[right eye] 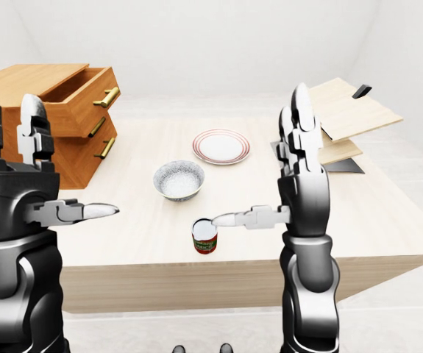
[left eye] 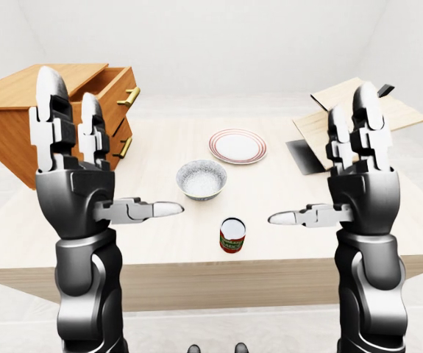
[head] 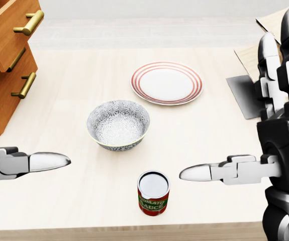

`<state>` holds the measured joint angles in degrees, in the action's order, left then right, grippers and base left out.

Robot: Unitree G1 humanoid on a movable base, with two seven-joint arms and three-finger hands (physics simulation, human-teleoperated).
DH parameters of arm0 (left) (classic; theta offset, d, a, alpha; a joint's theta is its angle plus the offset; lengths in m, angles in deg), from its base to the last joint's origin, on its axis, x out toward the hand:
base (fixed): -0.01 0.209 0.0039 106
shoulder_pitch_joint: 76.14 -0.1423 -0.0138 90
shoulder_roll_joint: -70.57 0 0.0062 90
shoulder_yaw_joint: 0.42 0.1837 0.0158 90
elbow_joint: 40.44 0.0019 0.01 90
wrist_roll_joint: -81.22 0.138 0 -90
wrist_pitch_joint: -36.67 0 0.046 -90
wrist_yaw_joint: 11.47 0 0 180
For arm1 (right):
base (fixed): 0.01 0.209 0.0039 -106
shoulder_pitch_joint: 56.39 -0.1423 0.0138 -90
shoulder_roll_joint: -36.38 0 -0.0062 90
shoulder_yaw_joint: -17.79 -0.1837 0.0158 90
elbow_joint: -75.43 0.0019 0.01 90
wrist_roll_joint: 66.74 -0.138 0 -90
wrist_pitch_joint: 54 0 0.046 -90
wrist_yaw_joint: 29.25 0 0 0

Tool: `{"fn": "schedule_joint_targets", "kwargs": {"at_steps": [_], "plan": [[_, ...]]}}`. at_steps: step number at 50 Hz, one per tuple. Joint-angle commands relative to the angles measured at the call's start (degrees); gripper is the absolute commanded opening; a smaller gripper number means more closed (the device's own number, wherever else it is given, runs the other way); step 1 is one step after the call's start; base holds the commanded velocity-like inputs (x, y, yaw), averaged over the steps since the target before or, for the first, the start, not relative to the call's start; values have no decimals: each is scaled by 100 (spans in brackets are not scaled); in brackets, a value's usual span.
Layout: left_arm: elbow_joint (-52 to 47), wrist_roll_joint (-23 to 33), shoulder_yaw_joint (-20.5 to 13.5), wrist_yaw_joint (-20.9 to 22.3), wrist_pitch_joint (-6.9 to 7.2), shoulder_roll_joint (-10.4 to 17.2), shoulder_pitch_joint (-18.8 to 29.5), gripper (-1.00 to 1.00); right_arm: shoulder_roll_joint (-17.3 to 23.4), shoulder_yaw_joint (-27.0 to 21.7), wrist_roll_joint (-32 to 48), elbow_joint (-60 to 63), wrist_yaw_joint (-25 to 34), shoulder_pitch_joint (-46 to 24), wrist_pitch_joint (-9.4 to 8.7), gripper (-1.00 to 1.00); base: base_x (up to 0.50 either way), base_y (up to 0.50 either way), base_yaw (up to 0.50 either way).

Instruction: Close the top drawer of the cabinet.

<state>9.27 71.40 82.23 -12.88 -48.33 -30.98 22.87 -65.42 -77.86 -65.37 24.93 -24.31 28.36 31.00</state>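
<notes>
The top drawer juts open left of the bowl — both hands (left hand, right hand) splayed open, holding nothing — a careless reach could topple the can

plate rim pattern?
White plate with concentric red rings round the rim; clearest in the head view.

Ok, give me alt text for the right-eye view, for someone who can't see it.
A wooden cabinet at the table's left edge has its top drawer pulled open. Both robot hands, left hand and right hand, are raised with open fingers, touching nothing. Between them stand a patterned bowl, a red-rimmed plate and a can.
</notes>
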Motion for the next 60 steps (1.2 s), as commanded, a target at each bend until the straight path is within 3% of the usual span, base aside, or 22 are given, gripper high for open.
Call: {"fn": "schedule_joint_targets", "kwargs": {"at_steps": [1, 18, 20, 22, 27, 30, 31, 32, 51, 60], "plan": [[-137, 35, -163, -30, 0, 48, 114, 100, 43, -176, 12, 521, 100, -207, 0, 100, 0, 0, 0], [-371, 274, -136, -26, 0, 109, 119, 100, 82, -247, 69, 565, 172, -182, 0, 100, 0, 0, 0], [-410, 366, 12, 72, 0, 188, 85, 100, 86, -264, 64, 594, 169, -226, 0, 100, 0, 0, 0], [-406, 217, -141, 110, 0, 41, 188, 100, 94, -251, 75, 571, 167, -237, 0, 100, 0, 0, 0], [-414, 198, -125, 124, 0, 47, 115, 100, 62, -255, -161, 809, 285, -303, 0, 100, 0, 10, 0], [-418, 218, -121, 137, 0, 69, 90, 100, 66, -176, -145, 676, 320, -179, 0, 100, 5, 50, 0], [-384, 431, 16, 234, 0, 253, 31, 100, 49, -162, -147, 602, 342, -90, 0, 100, 8, 50, 0], [-390, 318, -86, 235, 0, 139, 61, 100, 52, -176, -144, 626, 342, -85, 0, 100, 8, 50, 0], [-397, 528, -133, 272, 0, 124, 135, 100, -53, -141, -181, 496, 333, 101, 0, 100, 8, 50, 0], [-424, 619, -144, 338, 0, 84, -129, 100, -14, -126, -129, 516, 352, 164, 0, 100, 8, 50, 0]]}}
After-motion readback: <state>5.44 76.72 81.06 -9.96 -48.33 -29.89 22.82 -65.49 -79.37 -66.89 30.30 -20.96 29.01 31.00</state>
